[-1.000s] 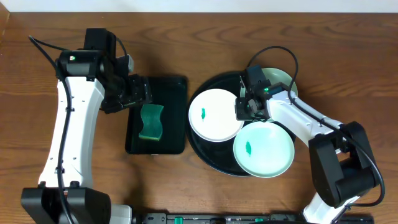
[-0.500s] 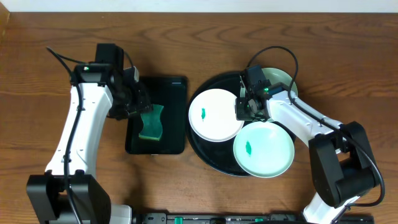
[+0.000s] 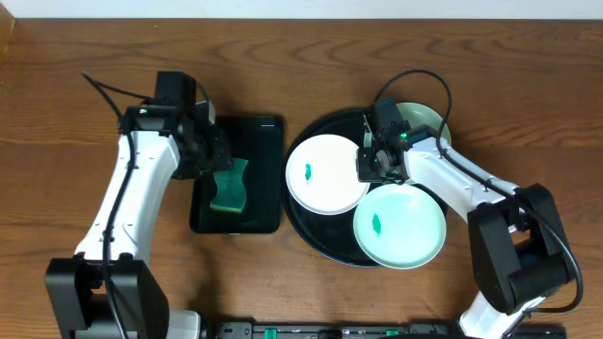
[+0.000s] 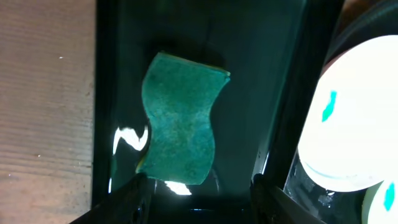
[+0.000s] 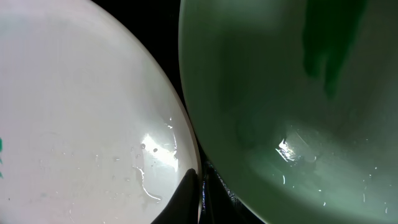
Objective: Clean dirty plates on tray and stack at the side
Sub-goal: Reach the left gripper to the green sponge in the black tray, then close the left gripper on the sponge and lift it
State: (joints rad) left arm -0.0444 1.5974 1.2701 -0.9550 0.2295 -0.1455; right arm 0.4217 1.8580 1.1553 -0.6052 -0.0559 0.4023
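White arm links, black joints (thin black cables).

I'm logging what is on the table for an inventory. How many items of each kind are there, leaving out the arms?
White plate: 1
Mint green plates: 2
Round black tray: 1
Rectangular black tray: 1
Green sponge: 1
Total: 6

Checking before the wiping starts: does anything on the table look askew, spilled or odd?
Only small things. The white plate and front mint plate each carry a green smear, and both appear to reach over the rim of the round tray. Nothing looks spilled or broken.
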